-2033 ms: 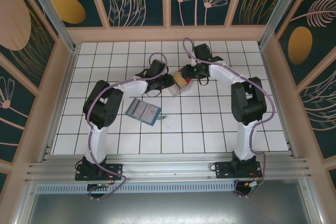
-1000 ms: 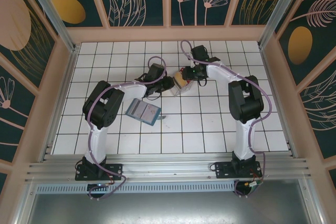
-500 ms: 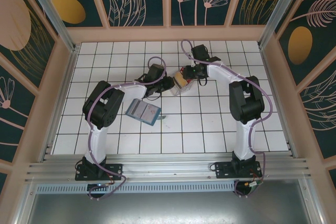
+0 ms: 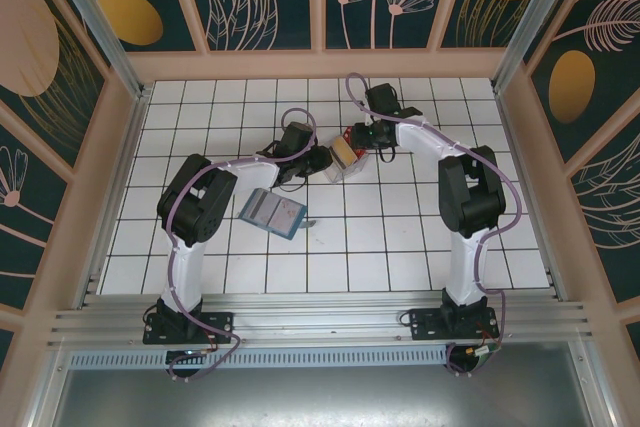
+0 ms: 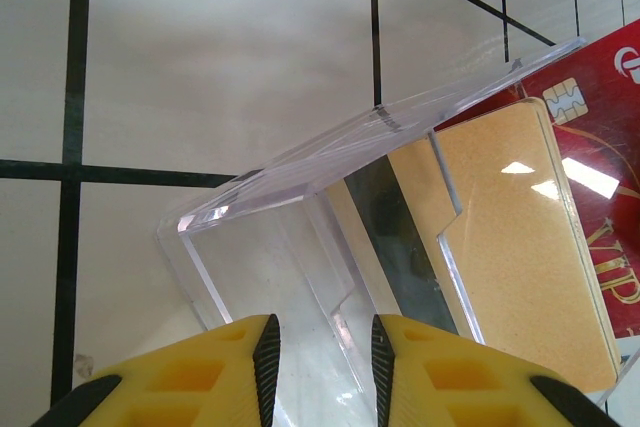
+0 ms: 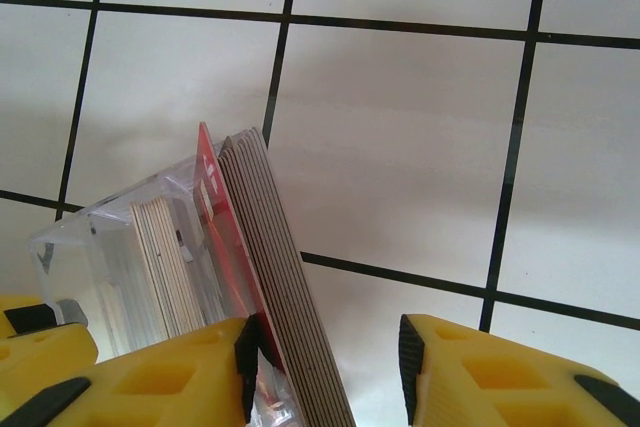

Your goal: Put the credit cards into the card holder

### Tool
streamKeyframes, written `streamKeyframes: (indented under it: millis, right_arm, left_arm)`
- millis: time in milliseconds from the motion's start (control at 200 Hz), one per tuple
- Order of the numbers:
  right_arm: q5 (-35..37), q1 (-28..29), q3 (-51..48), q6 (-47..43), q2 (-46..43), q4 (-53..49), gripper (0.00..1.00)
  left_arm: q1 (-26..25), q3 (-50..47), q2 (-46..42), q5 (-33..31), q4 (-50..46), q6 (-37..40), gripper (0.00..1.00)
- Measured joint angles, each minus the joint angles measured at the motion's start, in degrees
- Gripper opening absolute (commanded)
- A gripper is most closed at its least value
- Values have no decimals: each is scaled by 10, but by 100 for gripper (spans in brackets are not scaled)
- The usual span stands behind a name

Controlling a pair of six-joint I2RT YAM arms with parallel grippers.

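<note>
Tiled table (image 4: 400,237): card holder (image 4: 338,171) central, edges well apart.

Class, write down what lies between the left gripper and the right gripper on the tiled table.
In the top external view, the card holder, holding cards, lies between left gripper and right gripper.

White tile floor (image 4: 400,237), dark floral walls (image 4: 270,7), wooden frame (image 4: 320,65).
</note>
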Motion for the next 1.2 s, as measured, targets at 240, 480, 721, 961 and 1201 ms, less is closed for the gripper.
streamKeyframes:
  millis: [240,480,721,961,1201]
  right_arm:
    - [-7,0,0,0,-2,1,31]
    - [-12,0,0,0,-9,1,21]
    - [-20,0,0,0,-18,1,14]
    - [-24,0,0,0,-31,0,11]
    - [-40,0,0,1,-58,0,9]
  left_arm:
    - [0,0,0,0,0,0,33]
    - [0,0,0,0,0,0,33]
    - [0,0,-1,0,0,0,33]
    - [0,-1,-1,2,1,0,33]
    - [0,-12,-15,2,-9,-4,33]
